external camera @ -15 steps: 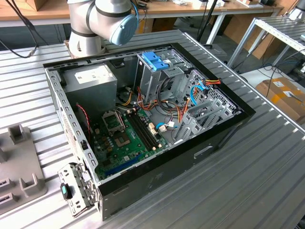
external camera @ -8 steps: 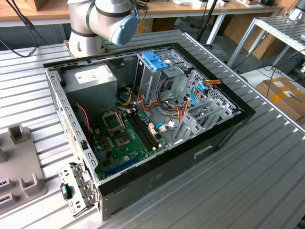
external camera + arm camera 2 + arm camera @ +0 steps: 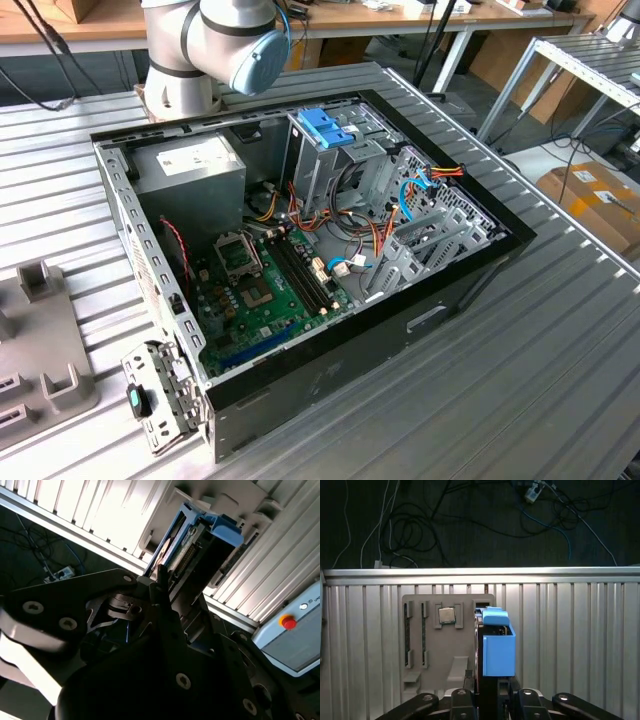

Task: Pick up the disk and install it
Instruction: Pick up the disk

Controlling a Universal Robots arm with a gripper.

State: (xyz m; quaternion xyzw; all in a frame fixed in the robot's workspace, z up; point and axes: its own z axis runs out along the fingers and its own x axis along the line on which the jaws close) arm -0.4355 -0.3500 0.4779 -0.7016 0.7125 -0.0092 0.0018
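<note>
On the ribbed metal table (image 3: 560,380) lies the open computer case (image 3: 330,350). Above the grey fixture tray (image 3: 427,650), the disk (image 3: 498,647) hangs in the gripper, blue rail uppermost. The gripper (image 3: 490,694) is aligned with the disk, and its jaws are clamped. I judge that staying square to the disk's flat faces matters most.

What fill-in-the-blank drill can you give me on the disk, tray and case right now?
1. The disk has ___ plastic rails.
2. It hangs in the gripper above the grey tray, which holds a square ___.
3. The gripper holds the ___.
4. In the exterior view the case lies on the table with its side ___.
Missing: blue; chip; disk; open.
</note>
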